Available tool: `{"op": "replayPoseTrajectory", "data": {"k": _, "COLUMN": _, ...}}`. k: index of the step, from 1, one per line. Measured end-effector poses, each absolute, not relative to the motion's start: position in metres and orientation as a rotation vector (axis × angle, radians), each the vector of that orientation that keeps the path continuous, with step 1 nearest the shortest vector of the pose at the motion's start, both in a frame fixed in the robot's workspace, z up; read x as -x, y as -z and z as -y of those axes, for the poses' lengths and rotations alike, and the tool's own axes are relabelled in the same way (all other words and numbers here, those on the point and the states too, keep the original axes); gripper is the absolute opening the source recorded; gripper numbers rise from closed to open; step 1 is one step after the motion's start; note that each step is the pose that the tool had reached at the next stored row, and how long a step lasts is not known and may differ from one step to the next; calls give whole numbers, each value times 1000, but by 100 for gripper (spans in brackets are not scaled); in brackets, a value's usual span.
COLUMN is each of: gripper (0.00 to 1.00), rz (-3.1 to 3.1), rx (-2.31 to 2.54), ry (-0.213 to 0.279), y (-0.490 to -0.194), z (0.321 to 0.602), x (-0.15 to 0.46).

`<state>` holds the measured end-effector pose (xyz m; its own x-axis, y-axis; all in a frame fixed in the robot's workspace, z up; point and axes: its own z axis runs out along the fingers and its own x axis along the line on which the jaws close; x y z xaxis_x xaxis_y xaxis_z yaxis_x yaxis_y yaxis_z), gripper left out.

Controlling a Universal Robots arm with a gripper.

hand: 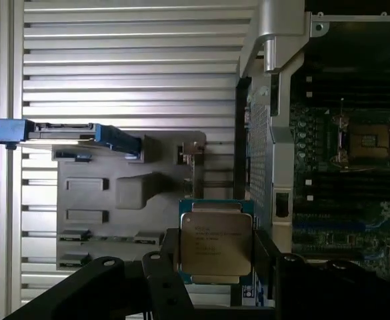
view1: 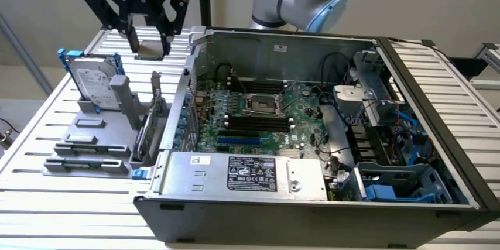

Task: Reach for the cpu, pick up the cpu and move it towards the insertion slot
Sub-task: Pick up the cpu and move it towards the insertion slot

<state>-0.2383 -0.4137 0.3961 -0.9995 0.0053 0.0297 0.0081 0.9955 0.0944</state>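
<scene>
Exterior view: gripper (view1: 149, 42) hangs above the slatted table (view1: 47, 109), near the far corner of the open PC case (view1: 312, 203), on the exterior view's left. Its fingers are closed on the cpu (view1: 149, 48), which reads as a small pale plate held flat-on between them, clear of the table. Below and nearer the camera sits the grey parts fixture (view1: 90, 144), with the hard drive (view1: 93, 86) upright in its blue rails; judging by that, the fixture is where parts get staged. The insertion slot (view1: 263, 105) is on the motherboard (view1: 258, 121) inside the case, well apart from the gripper, toward the exterior view's right.

Wrist view: cpu (hand: 216, 241) is pinched by its edges between the black fingers (hand: 165, 280), metal lid with printed text facing the camera. Edge grip probably keeps the contact side untouched. Fixture (hand: 115, 200) lies beyond it; the insertion slot (hand: 371, 139) shows inside the case, off to one side, so the cpu isn't over it yet.
</scene>
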Motion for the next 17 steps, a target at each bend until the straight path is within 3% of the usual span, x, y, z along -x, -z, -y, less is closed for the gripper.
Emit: {"op": "replayPoseTrajectory", "data": {"k": 17, "gripper": 54, "rz": 3108, "rx": 10, "ry": 166, "y": -396, "z": 414, "x": 161}}
